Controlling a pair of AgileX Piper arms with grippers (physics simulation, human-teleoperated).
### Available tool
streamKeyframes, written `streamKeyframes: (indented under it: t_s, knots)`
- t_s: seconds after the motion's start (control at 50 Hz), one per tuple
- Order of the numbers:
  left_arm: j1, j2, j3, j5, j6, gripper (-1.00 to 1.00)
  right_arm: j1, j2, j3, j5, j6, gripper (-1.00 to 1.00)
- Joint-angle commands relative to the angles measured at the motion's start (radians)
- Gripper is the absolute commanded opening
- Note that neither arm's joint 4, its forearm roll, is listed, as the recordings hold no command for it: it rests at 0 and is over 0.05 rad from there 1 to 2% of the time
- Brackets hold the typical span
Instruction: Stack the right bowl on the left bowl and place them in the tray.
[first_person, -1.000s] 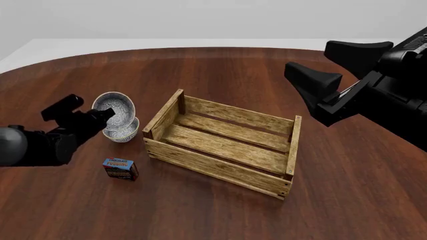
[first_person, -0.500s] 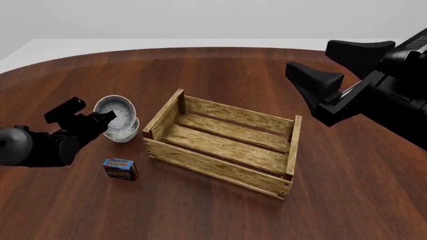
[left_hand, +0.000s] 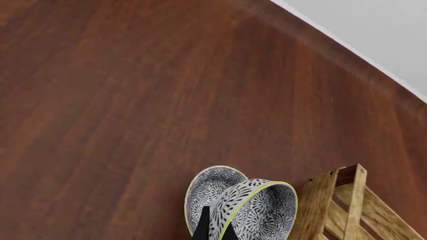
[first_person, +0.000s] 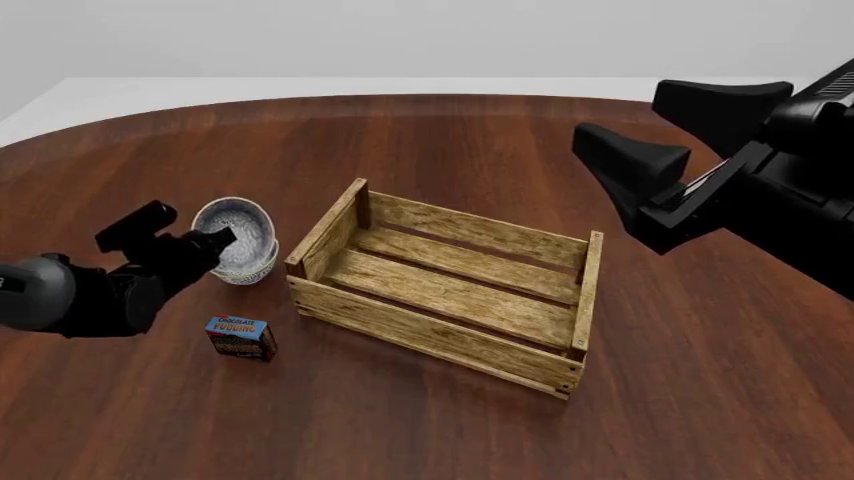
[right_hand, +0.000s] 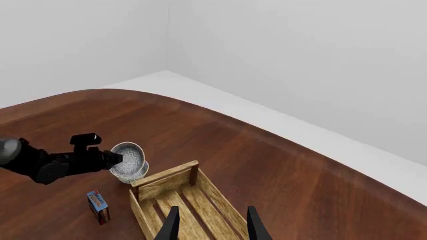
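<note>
A dark red-brown wooden table with a rounded far edge is set in a plain white room. Near its middle stands the tray, a light-wood slatted crate, and nothing is seen inside it. Just beside the tray's left end the two patterned bowls are found together. The left bowl sits on the table, and the right bowl is held tilted over it, its lower edge resting in or against the lower bowl; whether it is fully nested cannot be told. In the left wrist view, the upper bowl is seen on edge, overlapping the lower bowl, with the tray's corner post just beside them.

The left gripper is closed on the rim of the right bowl, one dark finger showing against its wall. The right gripper is held high above the tray's right side, its jaws wide apart and holding nothing. A small blue pudding box lies near the bowls, apart from them.

By this view, stacking is judged nearly done but not settled. The upper bowl is yet to be levelled and seated, and the pair is yet to be carried into the tray.
</note>
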Motion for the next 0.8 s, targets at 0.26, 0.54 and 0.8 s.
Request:
streamKeyframes:
  t_s: [0.26, 0.54, 0.8]
  knots:
    - [-0.006, -0.082, -0.001, 0.053, 0.024, 1.0, 0.003, -0.003, 0.001, 0.002, -0.001, 1.0]
    - [0.001, -0.28, 0.016, 0.145, 0.036, 1.0, 0.003, 0.003, 0.001, -0.001, -0.003, 1.0]
    - [0.01, -0.287, -0.05, 0.259, 0.092, 1.0, 0.004, 0.02, 0.002, -0.007, -0.006, 1.0]
